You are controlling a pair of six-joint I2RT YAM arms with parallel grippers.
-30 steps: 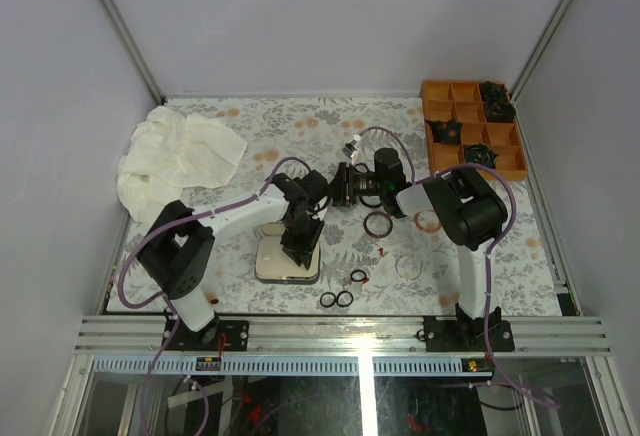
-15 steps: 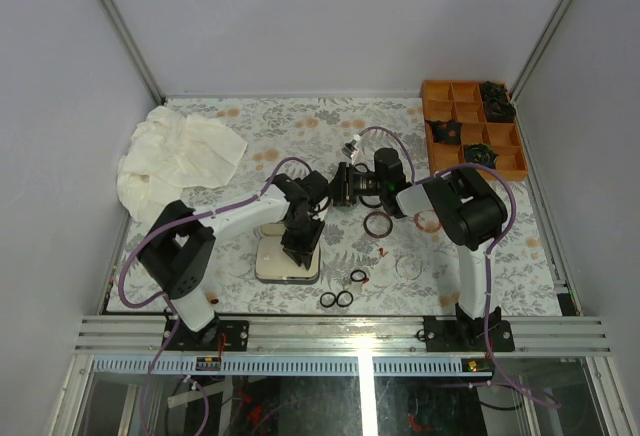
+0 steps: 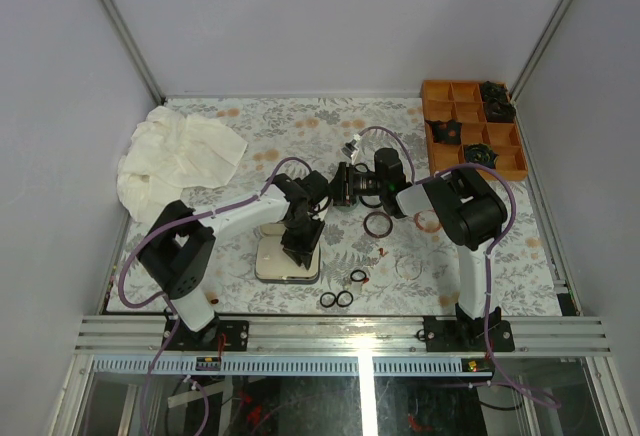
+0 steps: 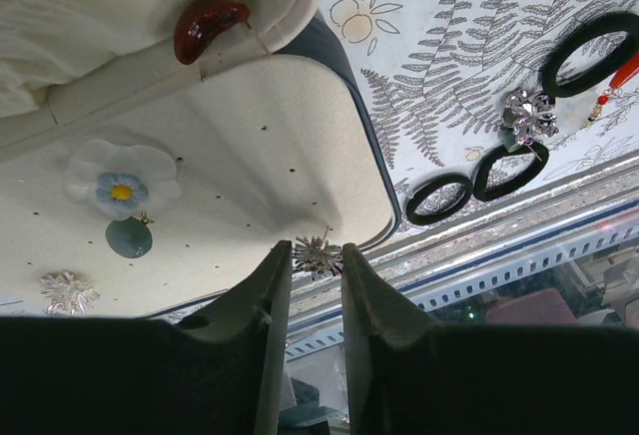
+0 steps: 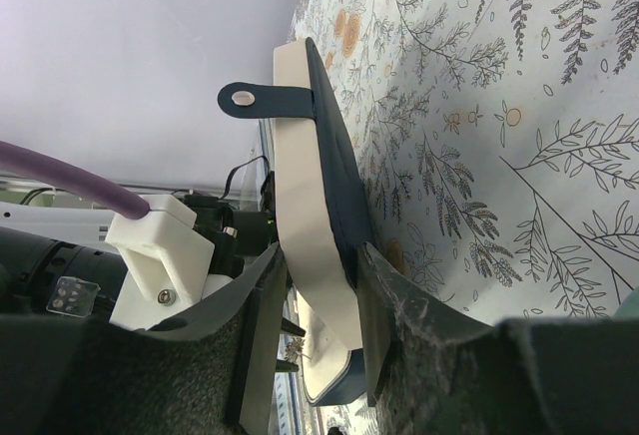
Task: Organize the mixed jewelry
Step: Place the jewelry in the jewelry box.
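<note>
The open case [image 3: 270, 268] lies cream side up in front of the left arm. Its raised lid [image 5: 318, 206] stands between my right gripper's [image 5: 321, 260] fingers, which are shut on it. My left gripper [image 4: 317, 252] hangs over the case's near corner, shut on a small silver spiky stud [image 4: 318, 256]. In the lining lie a blue-and-white flower piece [image 4: 120, 184], a green bead [image 4: 129, 237], a silver stud [image 4: 67, 291] and a red piece [image 4: 207, 22]. Small black rings [image 3: 336, 299], a bigger dark ring [image 3: 377, 224], clear hoops [image 3: 408, 264] and red bits [image 3: 383, 252] lie on the patterned cloth.
A crumpled white cloth [image 3: 178, 156] lies at the back left. An orange compartment tray [image 3: 455, 146] with dark pieces stands at the back right. A silver flower piece [image 4: 529, 116] rests beside the black rings. The table's metal rail [image 3: 340, 331] runs along the near edge.
</note>
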